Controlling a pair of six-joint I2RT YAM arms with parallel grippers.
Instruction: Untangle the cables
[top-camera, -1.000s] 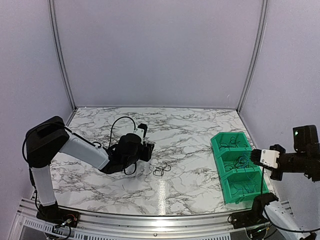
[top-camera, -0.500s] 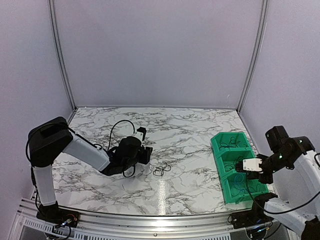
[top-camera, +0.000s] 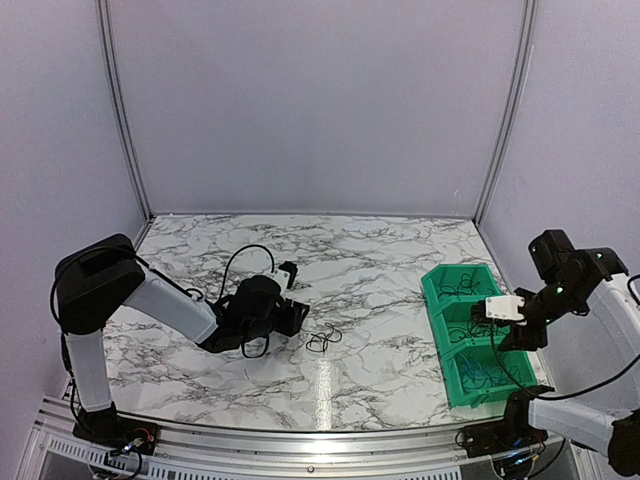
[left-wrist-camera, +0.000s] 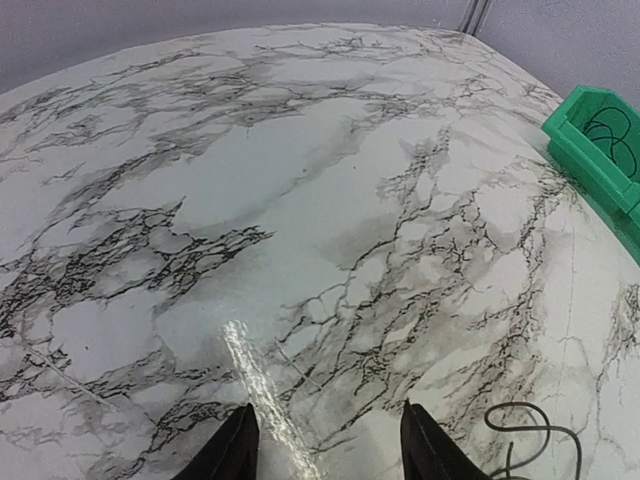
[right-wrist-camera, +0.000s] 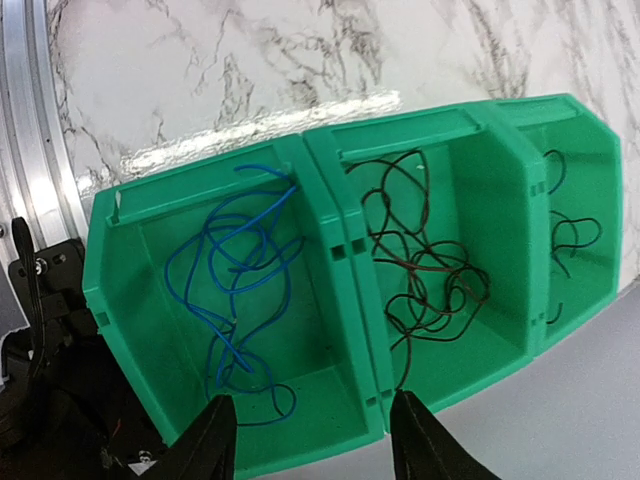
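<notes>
A small tangle of black cables (top-camera: 323, 340) lies on the marble table, just right of my left gripper (top-camera: 291, 318). In the left wrist view only one black loop of those cables (left-wrist-camera: 525, 440) shows at the bottom right. That left gripper (left-wrist-camera: 330, 452) is open, low over bare table, with nothing between its fingers. My right gripper (right-wrist-camera: 315, 445) hangs open and empty over the green bins (top-camera: 437, 318). Blue cables (right-wrist-camera: 235, 290) lie in the nearest bin, dark cables (right-wrist-camera: 425, 265) in the middle one, and black strands (right-wrist-camera: 565, 240) in the far one.
The three joined green bins (right-wrist-camera: 355, 250) stand at the table's right edge, close to the right wall. A metal rail (right-wrist-camera: 35, 150) runs along the table's near edge beside them. Thick black arm cables (top-camera: 240, 250) loop above the left wrist.
My right gripper has swung in over the bins, opened from shut, and come down a little. The left gripper has slid slightly nearer the front of the table, still open.
</notes>
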